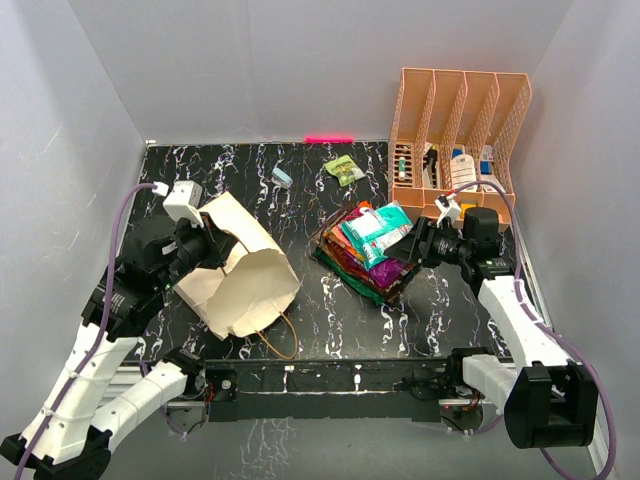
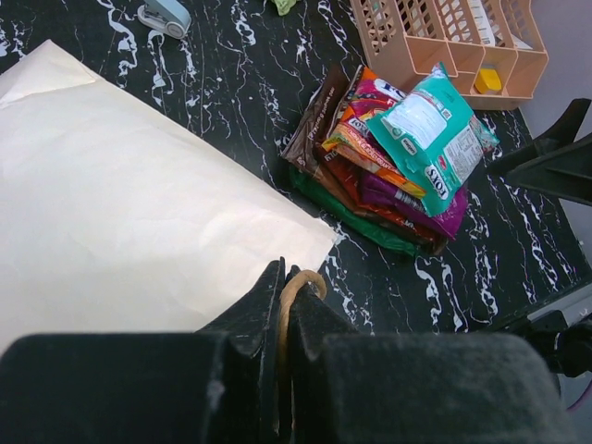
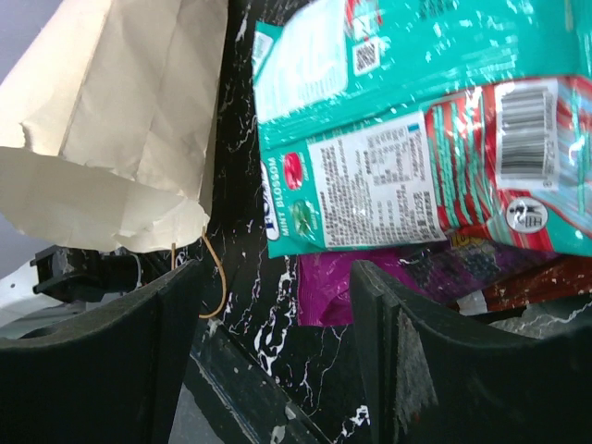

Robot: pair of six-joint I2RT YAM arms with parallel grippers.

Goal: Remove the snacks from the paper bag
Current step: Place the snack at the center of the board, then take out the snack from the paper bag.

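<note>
Left hand (image 2: 285, 277) was clamped shut on the thin brown cord handle (image 2: 294, 287) of the paper bag (image 1: 245, 275), probably to hold the bag steady with its mouth turned toward the other arm. The bag lay on its side on the black marbled worktop (image 1: 330, 320). Right hand (image 3: 277, 314) stood open with nothing between its fingers, just at the edge of the stack of snacks (image 1: 370, 250). That stack lay to the right of the bag and apart from it, with a teal packet (image 3: 416, 139) on top. 1 light-green packet (image 1: 344, 170) lay alone near the back, by the orange rack (image 1: 460, 130). Whether any snack remained inside the bag could not be told.
</note>
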